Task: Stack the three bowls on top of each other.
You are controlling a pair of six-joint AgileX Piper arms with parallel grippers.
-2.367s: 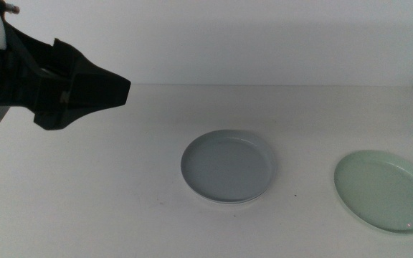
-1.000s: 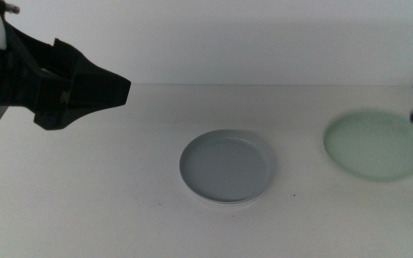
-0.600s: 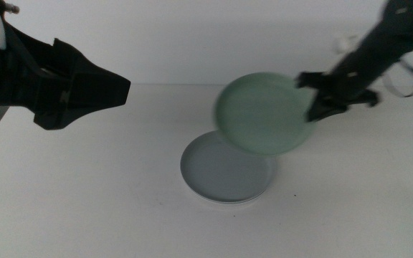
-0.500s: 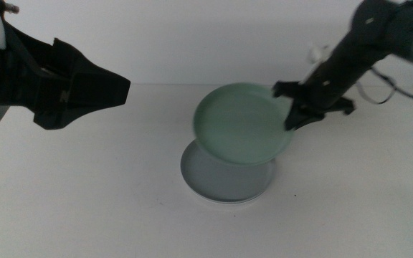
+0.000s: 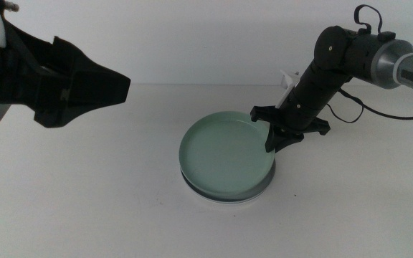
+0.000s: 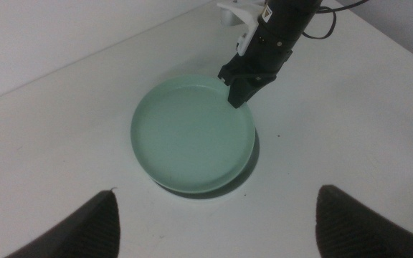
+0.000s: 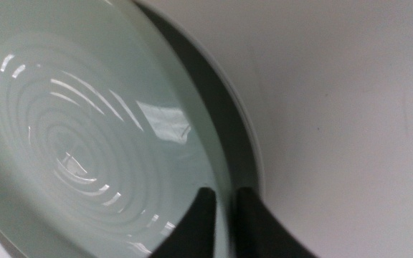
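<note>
While my right gripper (image 5: 272, 137) pinches the mint bowl (image 5: 225, 155) by its thin rim, atop the grey bowl (image 5: 229, 196), I judge it stiff, light and slippery; the left gripper (image 6: 214, 218) waits wide apart above.

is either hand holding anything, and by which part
The right hand grips the mint green bowl by its rim; the left hand holds nothing.

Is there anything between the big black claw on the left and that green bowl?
Nothing: in the middle view only bare white table lies between the left gripper and the green bowl.
</note>
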